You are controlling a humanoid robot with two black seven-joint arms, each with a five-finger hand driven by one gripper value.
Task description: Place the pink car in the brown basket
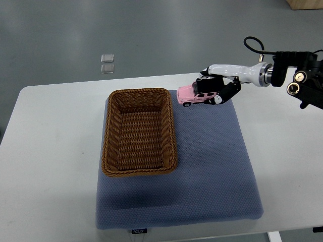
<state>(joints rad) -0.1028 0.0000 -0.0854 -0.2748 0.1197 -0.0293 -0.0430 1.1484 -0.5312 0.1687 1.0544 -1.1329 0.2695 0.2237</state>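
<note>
A pink toy car [191,94] with a black roof is at the far edge of the blue mat, just right of the brown wicker basket [138,169]. My right hand [218,88] comes in from the right edge and has its black and white fingers curled around the car's rear half. The car looks held slightly above the mat, its nose pointing left toward the basket's far right corner. The basket is rectangular and has nothing inside it. My left arm does not show.
The blue padded mat [212,166] covers the middle of the white table [45,151]. Two small clear squares [107,63] lie on the grey floor beyond the table's far edge.
</note>
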